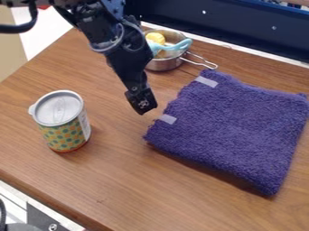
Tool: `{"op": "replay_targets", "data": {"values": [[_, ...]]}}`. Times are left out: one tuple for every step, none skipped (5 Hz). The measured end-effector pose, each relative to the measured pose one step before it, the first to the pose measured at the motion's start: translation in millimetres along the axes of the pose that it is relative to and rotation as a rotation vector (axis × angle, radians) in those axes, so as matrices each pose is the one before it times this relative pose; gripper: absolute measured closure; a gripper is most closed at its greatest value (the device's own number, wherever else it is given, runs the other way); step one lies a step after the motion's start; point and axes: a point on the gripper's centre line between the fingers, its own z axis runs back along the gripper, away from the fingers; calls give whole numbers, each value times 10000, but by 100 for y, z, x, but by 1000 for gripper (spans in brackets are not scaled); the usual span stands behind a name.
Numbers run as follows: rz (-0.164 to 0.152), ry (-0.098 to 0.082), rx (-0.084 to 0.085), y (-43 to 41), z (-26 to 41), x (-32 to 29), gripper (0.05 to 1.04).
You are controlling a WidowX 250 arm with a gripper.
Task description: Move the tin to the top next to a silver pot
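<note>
The black gripper (142, 107) hangs over the middle of the table's upper half, between the tin and the purple cloth, touching neither. The tin (64, 127) stands upright on the left side, with a silver lid and a green and orange patterned wall. At the top, behind the gripper arm, is the silver pot (164, 64) with a wire handle pointing right; a yellow item and a light blue utensil lie in it, and the arm hides its left part.
A folded purple cloth (232, 126) with two pale tabs covers much of the wooden table's (145, 189) right side. A dark blue barrier (241, 22) runs along the back edge. The table's front edge slants across the lower left.
</note>
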Motion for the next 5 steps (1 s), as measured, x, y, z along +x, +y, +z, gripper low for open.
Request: {"op": "replay_targets", "data": {"values": [[85, 155, -186, -339, -351, -375, 83], [534, 403, -204, -141, 842, -709, 83], [1072, -264, 1212, 983, 1967, -1022, 83], [1242, 475, 51, 1084, 1693, -2866, 83], [778, 391, 49, 661, 1058, -2897, 83]]}}
